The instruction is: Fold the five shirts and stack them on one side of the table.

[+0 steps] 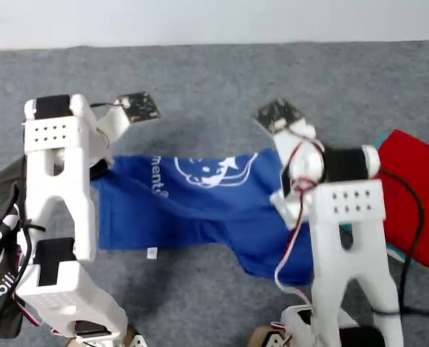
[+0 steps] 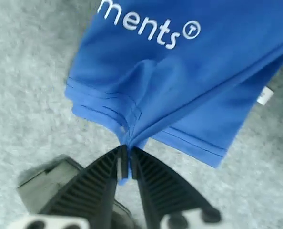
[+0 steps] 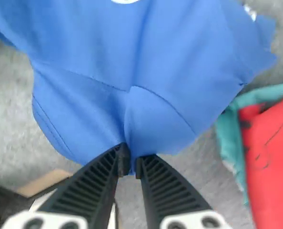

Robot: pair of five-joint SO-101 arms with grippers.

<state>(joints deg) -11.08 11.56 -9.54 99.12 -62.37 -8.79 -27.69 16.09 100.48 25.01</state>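
The blue shirt [image 1: 200, 199] is held up between the two grippers over the grey table [image 1: 214, 87], white print facing up. At the shirt's lettered end, the left gripper [image 2: 125, 151] is clamped on a bunched fold of the hem (several stitched layers gather between its ribbed fingers [image 2: 156, 181]). At the shirt's opposite end, the right gripper [image 3: 128, 155] is pinched tight on a pucker of the blue cloth. Just beyond that end a red shirt [image 1: 417, 181] lies on a teal shirt [image 3: 227, 133]. Off the blue shirt's lettered end lies a dark shirt [image 1: 1, 210]; whether the two touch I cannot tell.
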